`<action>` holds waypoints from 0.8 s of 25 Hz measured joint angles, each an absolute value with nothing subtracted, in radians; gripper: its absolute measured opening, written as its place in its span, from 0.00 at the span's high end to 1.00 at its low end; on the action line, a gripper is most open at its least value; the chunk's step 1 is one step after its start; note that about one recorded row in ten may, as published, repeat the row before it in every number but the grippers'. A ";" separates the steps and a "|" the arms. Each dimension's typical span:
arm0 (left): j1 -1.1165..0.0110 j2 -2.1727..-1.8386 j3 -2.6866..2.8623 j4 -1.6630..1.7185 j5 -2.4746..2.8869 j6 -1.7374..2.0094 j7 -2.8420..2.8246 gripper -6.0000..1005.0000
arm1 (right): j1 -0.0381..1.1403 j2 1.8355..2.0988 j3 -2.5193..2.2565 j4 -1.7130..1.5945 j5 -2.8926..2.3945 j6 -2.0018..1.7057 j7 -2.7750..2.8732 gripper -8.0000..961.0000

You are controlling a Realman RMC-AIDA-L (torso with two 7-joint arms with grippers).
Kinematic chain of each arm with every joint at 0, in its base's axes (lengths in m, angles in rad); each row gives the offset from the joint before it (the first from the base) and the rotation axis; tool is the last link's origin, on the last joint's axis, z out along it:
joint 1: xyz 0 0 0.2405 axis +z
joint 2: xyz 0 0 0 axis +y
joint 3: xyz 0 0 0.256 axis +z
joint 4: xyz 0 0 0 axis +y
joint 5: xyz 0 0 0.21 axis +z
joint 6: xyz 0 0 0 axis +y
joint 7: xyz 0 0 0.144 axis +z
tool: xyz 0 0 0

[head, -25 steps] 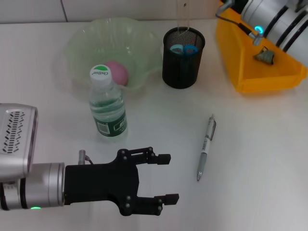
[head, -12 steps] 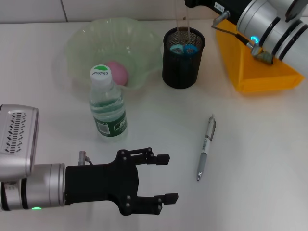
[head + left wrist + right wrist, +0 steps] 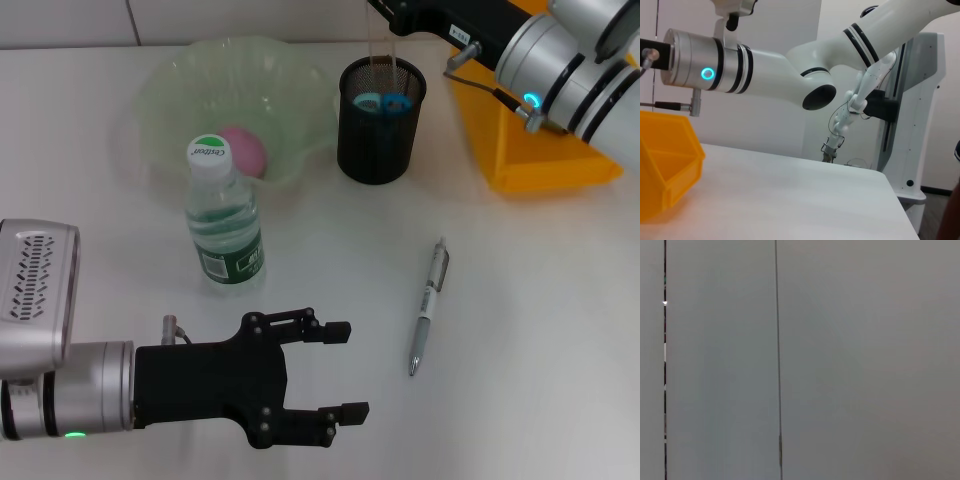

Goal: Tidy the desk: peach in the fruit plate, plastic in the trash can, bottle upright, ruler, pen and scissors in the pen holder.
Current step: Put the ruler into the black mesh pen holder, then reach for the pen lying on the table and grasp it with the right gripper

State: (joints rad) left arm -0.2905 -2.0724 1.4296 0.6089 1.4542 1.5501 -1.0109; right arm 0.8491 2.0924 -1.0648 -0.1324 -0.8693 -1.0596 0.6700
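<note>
a: where are the grippers?

b: the left gripper (image 3: 340,368), black, sits at about 7 o'clock on the white desk (image 3: 530,330), its two fingers spread wide apart with nothing between them. the right gripper (image 3: 385,10) is up at 1 o'clock, over the black mesh pen holder (image 3: 380,120); a clear ruler (image 3: 379,45) stands upright beneath it, lower end in the holder. i cannot tell whether the claw is open or closed, as its tips are cut off by the top edge.

a: and the rest of the task's things?

b: the pink peach (image 3: 243,150) lies in the pale green translucent fruit plate (image 3: 180,80) at 11 o'clock. the clear plastic bottle with a green cap (image 3: 222,220) stands upright just beside the plate, toward 6 o'clock from it. blue scissor handles (image 3: 385,101) show inside the pen holder. the silver-and-white pen (image 3: 428,305) lies on the desk right of centre, well apart from both grippers. the orange bin (image 3: 520,150) sits at 2 o'clock, partly behind the right arm.

a: the wrist views?

b: the left one shows the right arm (image 3: 765,70) and the orange bin's corner; the right one shows only a plain grey wall (image 3: 840,360).
</note>
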 joint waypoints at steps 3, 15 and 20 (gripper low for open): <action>-0.290 -2.072 1.430 0.609 1.454 1.549 -1.011 0.22 | 0.842 2.092 -1.062 -0.131 -0.869 -1.064 0.675 0.60; -0.287 -2.072 1.420 0.609 1.446 1.555 -1.013 0.22 | 0.722 2.089 -1.071 -0.219 -0.880 -1.213 0.817 0.28; -0.287 -2.072 1.419 0.609 1.445 1.557 -1.015 0.22 | 0.568 2.085 -1.120 -0.443 -0.881 -1.295 0.999 0.17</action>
State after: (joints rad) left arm -0.2868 -2.0724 1.4190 0.6089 1.4448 1.5565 -1.0150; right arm 0.5677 2.0852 -1.1197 -0.4429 -0.8811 -1.2952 0.9989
